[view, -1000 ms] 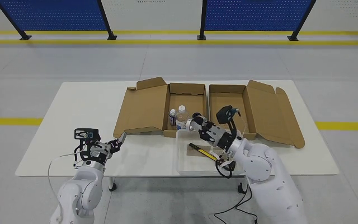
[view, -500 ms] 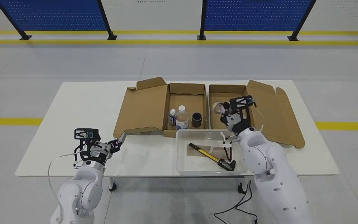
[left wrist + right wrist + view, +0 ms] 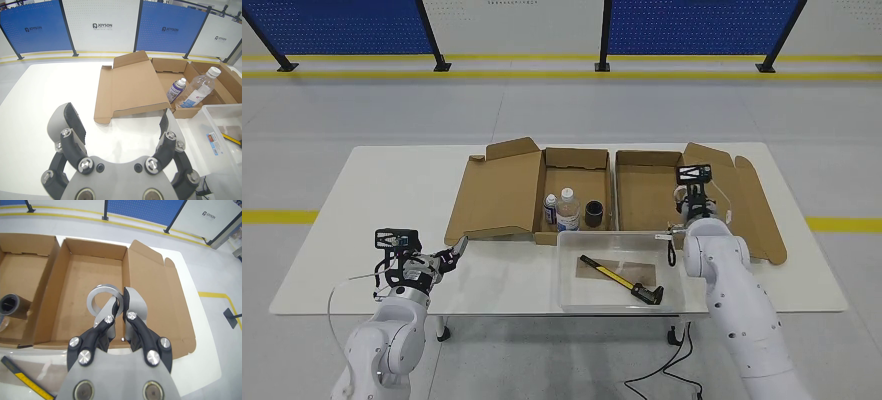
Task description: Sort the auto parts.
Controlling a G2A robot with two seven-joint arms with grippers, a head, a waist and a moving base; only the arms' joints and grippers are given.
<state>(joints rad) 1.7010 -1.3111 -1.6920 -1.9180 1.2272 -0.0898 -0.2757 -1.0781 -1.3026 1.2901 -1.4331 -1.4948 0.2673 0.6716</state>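
Observation:
My right gripper (image 3: 121, 296) is shut on the rim of a silver metal ring (image 3: 91, 303), holding it above the floor of the right cardboard box (image 3: 85, 275) near that box's right wall. From above, this gripper (image 3: 694, 205) hangs at the box's (image 3: 647, 190) right side. The left cardboard box (image 3: 575, 185) holds a spray can (image 3: 551, 208), a clear bottle (image 3: 565, 207) and a black cylinder (image 3: 594, 213). A yellow-and-black tool (image 3: 620, 279) lies in the clear bin (image 3: 562, 270). My left gripper (image 3: 121, 121) stands open with nothing in it over the table's front left (image 3: 454, 250).
Both boxes have lids folded out flat, one to the left (image 3: 128, 89) and one to the right (image 3: 157, 285). The clear bin (image 3: 213, 121) stands in front of the boxes at the table's front edge. White tabletop (image 3: 392, 200) stretches to the left.
My right arm has swung to the right, from over the left box to the right box's right side, carrying the ring. The black cylinder has come into sight. The left arm has kept still.

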